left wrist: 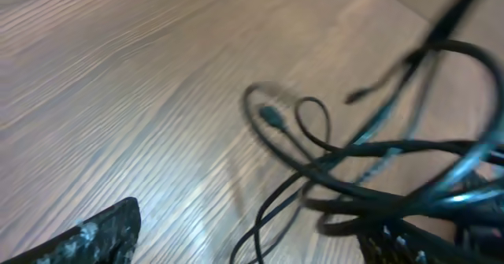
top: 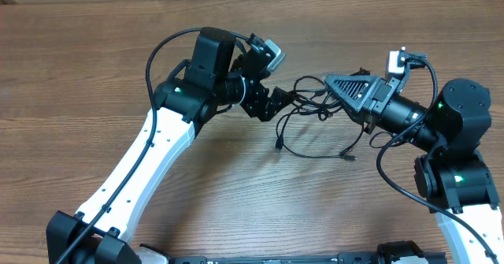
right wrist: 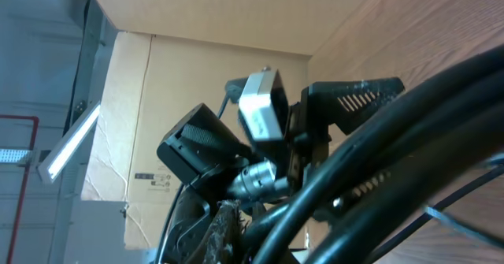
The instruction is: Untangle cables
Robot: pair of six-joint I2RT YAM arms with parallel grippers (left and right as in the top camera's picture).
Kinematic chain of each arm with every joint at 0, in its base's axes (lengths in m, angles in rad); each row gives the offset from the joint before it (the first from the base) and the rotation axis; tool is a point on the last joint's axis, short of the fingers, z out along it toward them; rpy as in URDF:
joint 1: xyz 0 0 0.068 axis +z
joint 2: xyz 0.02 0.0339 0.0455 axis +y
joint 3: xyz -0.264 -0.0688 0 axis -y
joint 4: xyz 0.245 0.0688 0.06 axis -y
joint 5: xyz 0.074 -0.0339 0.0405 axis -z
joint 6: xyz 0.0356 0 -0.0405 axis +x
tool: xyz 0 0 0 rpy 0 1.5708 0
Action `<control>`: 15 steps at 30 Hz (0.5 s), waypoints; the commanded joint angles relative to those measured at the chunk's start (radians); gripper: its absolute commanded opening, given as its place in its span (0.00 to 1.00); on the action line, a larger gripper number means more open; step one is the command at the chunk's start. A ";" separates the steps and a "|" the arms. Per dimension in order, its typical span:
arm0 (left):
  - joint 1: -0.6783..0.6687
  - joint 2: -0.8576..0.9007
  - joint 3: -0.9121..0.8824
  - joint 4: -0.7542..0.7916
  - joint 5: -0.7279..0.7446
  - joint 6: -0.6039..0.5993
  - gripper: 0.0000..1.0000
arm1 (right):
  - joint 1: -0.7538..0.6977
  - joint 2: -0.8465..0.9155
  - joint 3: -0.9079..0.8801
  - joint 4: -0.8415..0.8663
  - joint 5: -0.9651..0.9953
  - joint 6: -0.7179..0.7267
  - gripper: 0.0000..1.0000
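Note:
The cables (top: 311, 106) are a bunch of thin black cords in the middle of the wooden table (top: 94, 67), with loose strands and plug ends trailing toward the front. My left gripper (top: 280, 98) is at the bunch's left side. In the left wrist view its fingers (left wrist: 252, 221) are wide apart, and the cable loops (left wrist: 370, 161) lie by the right finger. My right gripper (top: 334, 83) is at the bunch's right side, lifted and pointing left. In the right wrist view it (right wrist: 260, 224) is shut on the cables (right wrist: 394, 146), which cross close to the camera.
A cable plug end (top: 279, 146) lies toward the front and another (top: 347, 156) to its right. The arms' own thicker black wires (top: 157, 51) loop above the table. Cardboard boxes (right wrist: 157, 138) stand beyond the table's far edge.

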 commanded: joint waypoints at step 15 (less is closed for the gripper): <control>0.014 -0.021 0.005 0.026 -0.015 -0.140 0.87 | -0.004 -0.008 0.034 0.119 -0.097 0.090 0.04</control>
